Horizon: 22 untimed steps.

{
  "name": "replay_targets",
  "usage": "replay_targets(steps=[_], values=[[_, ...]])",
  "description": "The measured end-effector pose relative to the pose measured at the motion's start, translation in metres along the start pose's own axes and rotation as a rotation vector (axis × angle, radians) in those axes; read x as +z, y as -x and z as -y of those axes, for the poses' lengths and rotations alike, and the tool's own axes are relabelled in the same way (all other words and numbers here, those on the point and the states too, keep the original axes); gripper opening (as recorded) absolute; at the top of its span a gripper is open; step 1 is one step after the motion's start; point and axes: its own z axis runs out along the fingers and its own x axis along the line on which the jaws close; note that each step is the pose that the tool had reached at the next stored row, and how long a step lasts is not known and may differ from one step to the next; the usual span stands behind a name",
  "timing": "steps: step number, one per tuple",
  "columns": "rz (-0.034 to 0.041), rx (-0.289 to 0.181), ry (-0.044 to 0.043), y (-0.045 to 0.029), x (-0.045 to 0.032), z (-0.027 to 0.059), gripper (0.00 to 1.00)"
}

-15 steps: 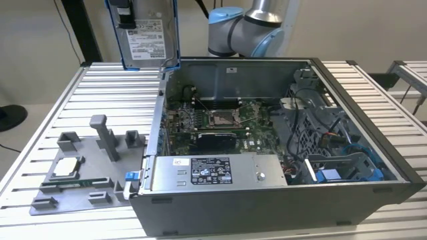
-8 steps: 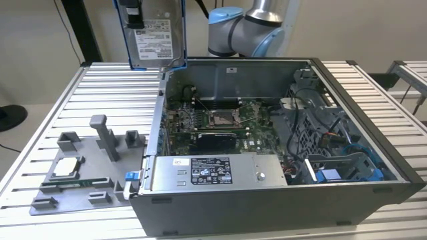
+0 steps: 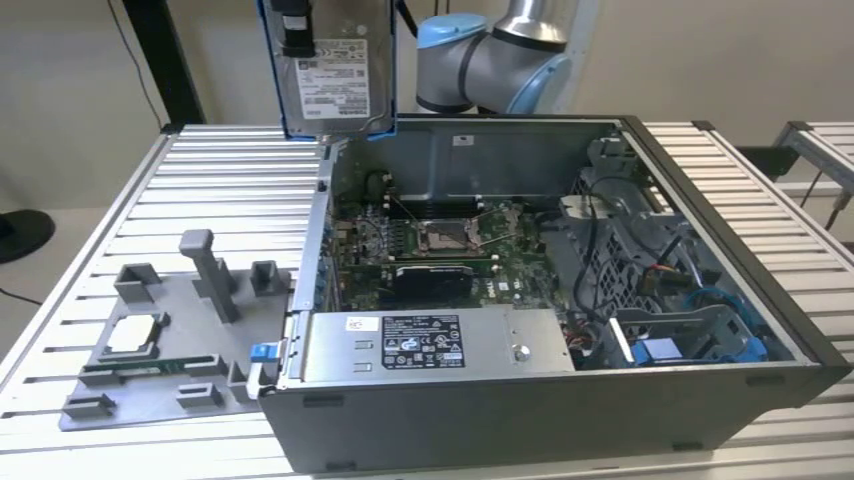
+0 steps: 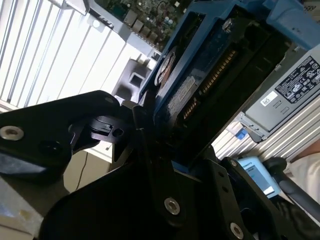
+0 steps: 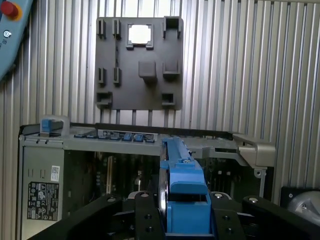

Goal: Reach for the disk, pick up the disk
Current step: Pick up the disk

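The disk (image 3: 336, 75), a silver-grey drive with a white label in a blue bracket, hangs upright in the air above the back left corner of the open computer case (image 3: 534, 410). My gripper (image 3: 294, 28) is shut on its upper end. In the first wrist view the disk's blue bracket (image 5: 183, 192) stands edge-on between the black fingers (image 5: 145, 220), above the case's interior. In the second wrist view the disk (image 4: 200, 75) juts out from the black gripper body, its connector edge showing.
Inside the case lie the motherboard (image 3: 441, 240), a long grey box with a black-white label (image 3: 427, 342) and a blue drive cage (image 3: 694, 345). A grey fixture plate (image 3: 187, 345) with posts and a small square chip (image 3: 134, 333) sits at the exterior view's left on the slatted table.
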Motion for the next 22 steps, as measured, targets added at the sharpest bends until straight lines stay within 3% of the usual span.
replay_targets(steps=[22], values=[[-0.0001,0.0,0.0006,-0.0024,-0.0016,0.0658,0.0]])
